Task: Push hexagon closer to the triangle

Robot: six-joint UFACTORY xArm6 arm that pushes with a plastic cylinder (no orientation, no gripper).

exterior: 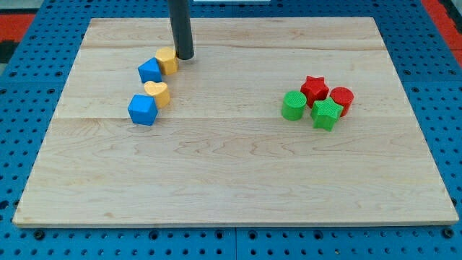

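The yellow hexagon lies near the view's top left on the wooden board. It touches the blue triangle, which sits just to its lower left. My tip stands right against the hexagon's right side, on the side away from the triangle. The dark rod rises straight out of the view's top.
A yellow heart and a blue cube sit touching each other just below the triangle. At the view's right is a tight cluster: green cylinder, red star, green star, red cylinder.
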